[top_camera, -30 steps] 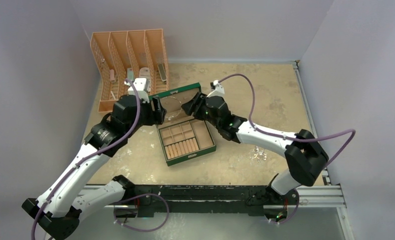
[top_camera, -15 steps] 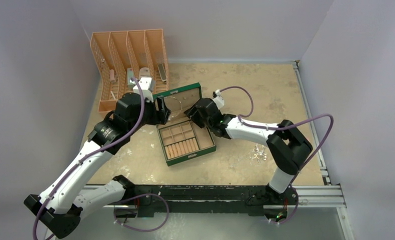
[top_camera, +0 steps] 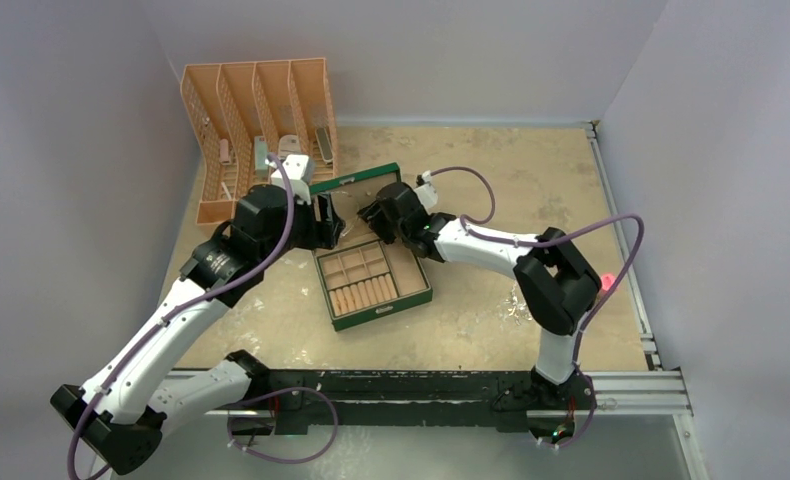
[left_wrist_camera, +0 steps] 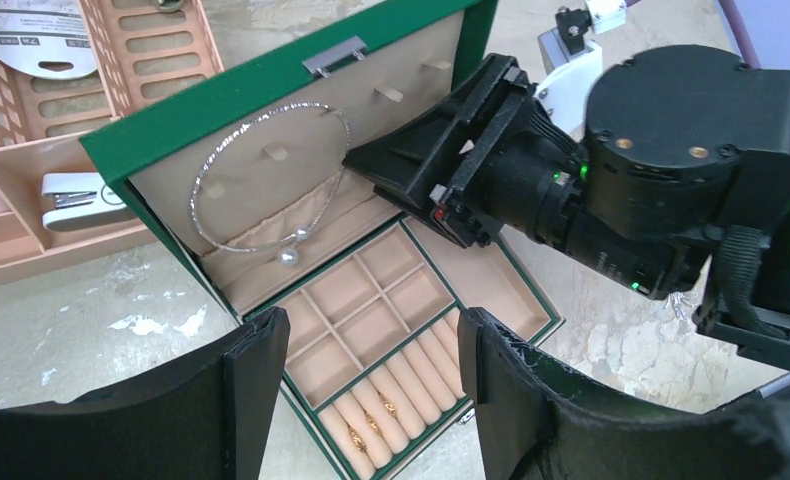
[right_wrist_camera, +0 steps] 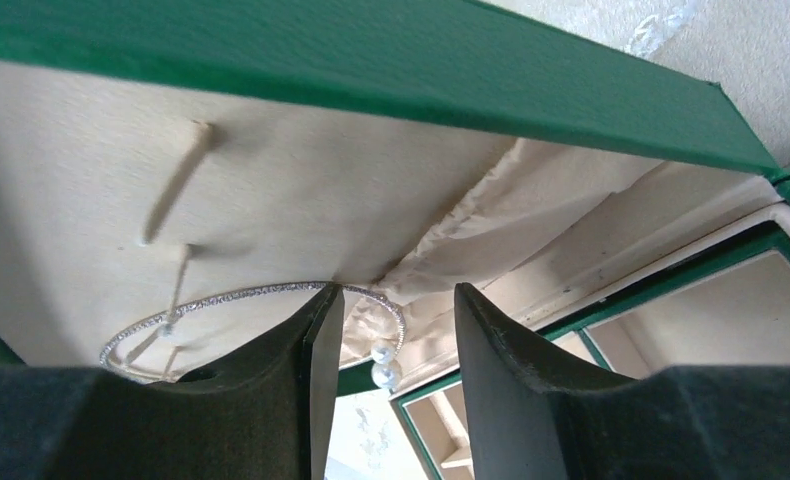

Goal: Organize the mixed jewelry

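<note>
Jewelry: a silvery hoop (left_wrist_camera: 289, 257) with a pearl end hangs on pegs inside the raised lid (left_wrist_camera: 171, 120) of a green box (top_camera: 411, 297), and small gold rings (left_wrist_camera: 371, 432) sit in its ring rolls. Right gripper (right_wrist_camera: 399, 295), jaws apart, brackets the hoop's wire at the lid lining. Left gripper (left_wrist_camera: 371, 325) hovers above the box, jaws spread and empty.

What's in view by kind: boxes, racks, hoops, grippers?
box: 1
rack: 1
hoop: 1
grippers: 2 (left gripper, right gripper)
Total: 5
</note>
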You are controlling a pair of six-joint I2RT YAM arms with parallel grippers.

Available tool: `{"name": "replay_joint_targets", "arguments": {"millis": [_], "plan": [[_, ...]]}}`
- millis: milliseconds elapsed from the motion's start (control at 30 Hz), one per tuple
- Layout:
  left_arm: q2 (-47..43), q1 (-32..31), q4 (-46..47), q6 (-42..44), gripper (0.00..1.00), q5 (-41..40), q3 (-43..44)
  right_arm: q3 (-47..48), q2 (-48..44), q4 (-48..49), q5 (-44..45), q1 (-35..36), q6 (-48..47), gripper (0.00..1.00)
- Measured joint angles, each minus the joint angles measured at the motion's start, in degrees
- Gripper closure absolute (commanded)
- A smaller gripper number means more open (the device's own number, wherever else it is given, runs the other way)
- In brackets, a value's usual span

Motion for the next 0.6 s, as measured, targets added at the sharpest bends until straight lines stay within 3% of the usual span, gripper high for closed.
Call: {"name": "replay_joint_targets", "arguments": {"millis": [600], "plan": [[0.63,0.0,0.04,0.0,0.37,1.73,-0.02,2.05,3.21,-5.22,-1.14,0.02,3.17,0.55]]}}
